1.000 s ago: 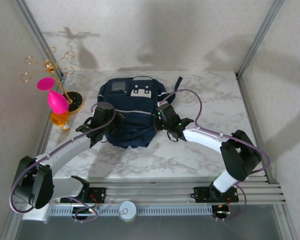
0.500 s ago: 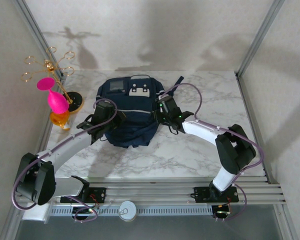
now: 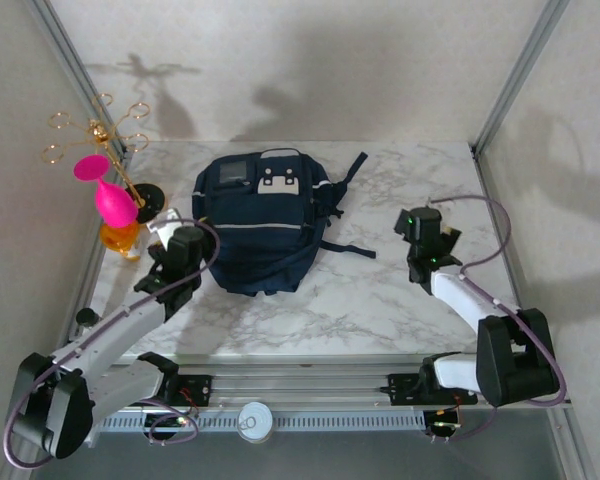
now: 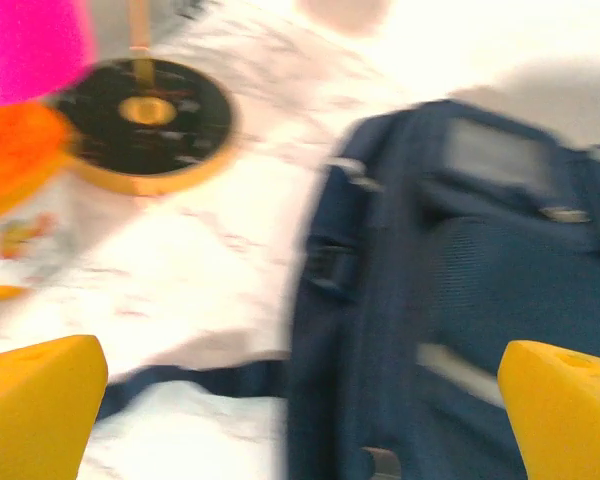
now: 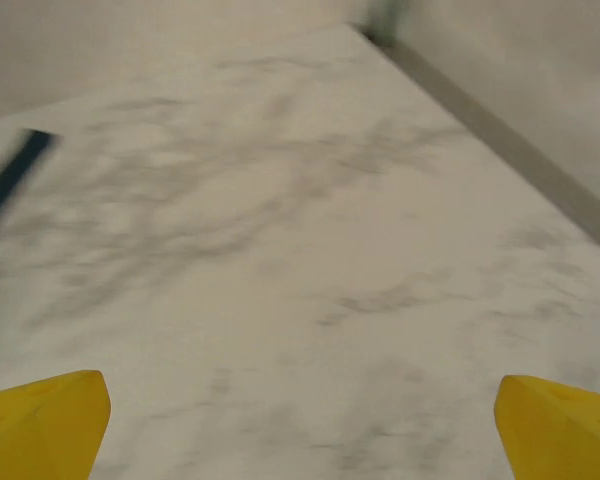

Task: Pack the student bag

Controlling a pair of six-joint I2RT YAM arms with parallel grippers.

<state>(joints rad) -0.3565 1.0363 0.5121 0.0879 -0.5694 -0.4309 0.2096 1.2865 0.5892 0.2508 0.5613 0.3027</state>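
Motion smears the left wrist view: the student bag [image 4: 460,300] runs off the right and bottom edges. A pink shape [image 4: 25,40] is cut by the top left corner, an orange shape [image 4: 10,150] by the left edge. The fingertips [image 4: 40,410] of the left gripper [image 4: 300,420] are clipped by the bottom edge. In the right wrist view a dark strap [image 5: 10,185] blurs off the left edge, and the fingertips of the right gripper [image 5: 300,425] are clipped likewise. From above, the orange shape sits half hidden behind the pink shape; marks on the bag's light patches [image 3: 280,183] are too small to read.
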